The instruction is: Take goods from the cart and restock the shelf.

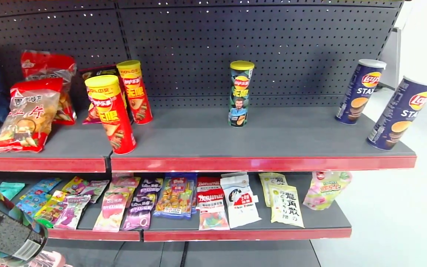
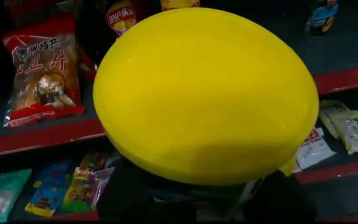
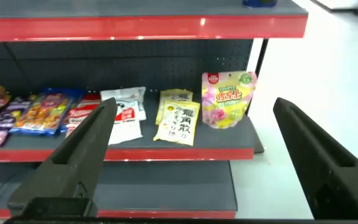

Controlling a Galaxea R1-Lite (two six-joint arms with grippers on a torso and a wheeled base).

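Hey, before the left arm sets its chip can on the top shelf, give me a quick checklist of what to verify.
1. Chip can in left gripper: ok.
2. Bare spot on top shelf between red cans and green can: ok.
3. Held can upright: not ok, tilted in the head view.
4. Right gripper fingers open, empty: ok.
5. Where the grip sits on the can: cannot tell, the lid hides it.

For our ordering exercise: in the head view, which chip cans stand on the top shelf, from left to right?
Front red can → rear red can → green can → rear blue can → front blue can.
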